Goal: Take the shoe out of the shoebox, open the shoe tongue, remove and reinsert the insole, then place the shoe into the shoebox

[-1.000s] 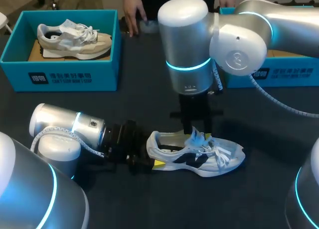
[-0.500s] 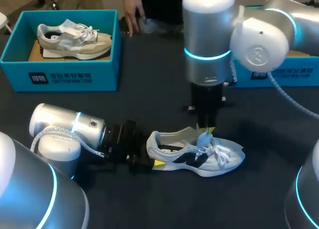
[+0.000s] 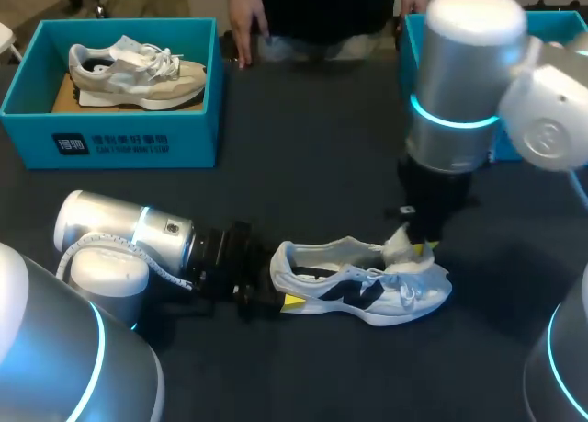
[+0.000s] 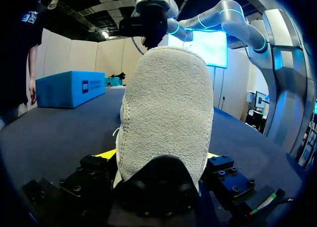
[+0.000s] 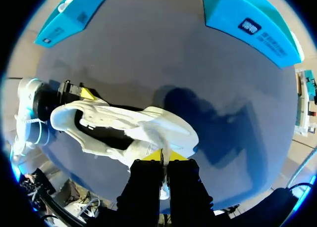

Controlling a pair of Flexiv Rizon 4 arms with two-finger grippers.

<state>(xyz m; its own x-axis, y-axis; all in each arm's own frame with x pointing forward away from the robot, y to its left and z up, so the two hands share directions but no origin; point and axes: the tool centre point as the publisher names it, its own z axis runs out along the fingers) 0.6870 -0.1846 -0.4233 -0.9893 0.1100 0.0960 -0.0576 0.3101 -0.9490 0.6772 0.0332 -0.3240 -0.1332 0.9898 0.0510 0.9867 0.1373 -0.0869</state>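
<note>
The white shoe point(image 3: 363, 289) stands on its sole on the dark surface point(image 3: 303, 183), near the front edge and well apart from both blue shoeboxes; its heel points toward the left arm point(image 3: 129, 233) and its toe toward the right side.

The left jaws hold the shoe at the heel, one finger on each side; in the left wrist view the fuzzy heel fills the gap and a yellow fingertip point(image 4: 106, 153) shows at each flank, pressed against it; the jaws stand as wide as the heel itself.

The right arm point(image 3: 455, 91) comes down from above the toe end; its jaws are nearly closed, pinching the tongue point(image 3: 397, 245) between the yellow fingertips point(image 5: 152, 156); the tongue is drawn up and forward over the laces point(image 3: 390, 277), so the mouth of the shoe lies open.

One shoebox point(image 3: 110, 137) sits at the far left of the surface with a beige shoe point(image 3: 138, 73) lying inside it; the other shoebox point(image 5: 247, 22) sits at the far right, mostly hidden behind the right arm in the head view.
</note>
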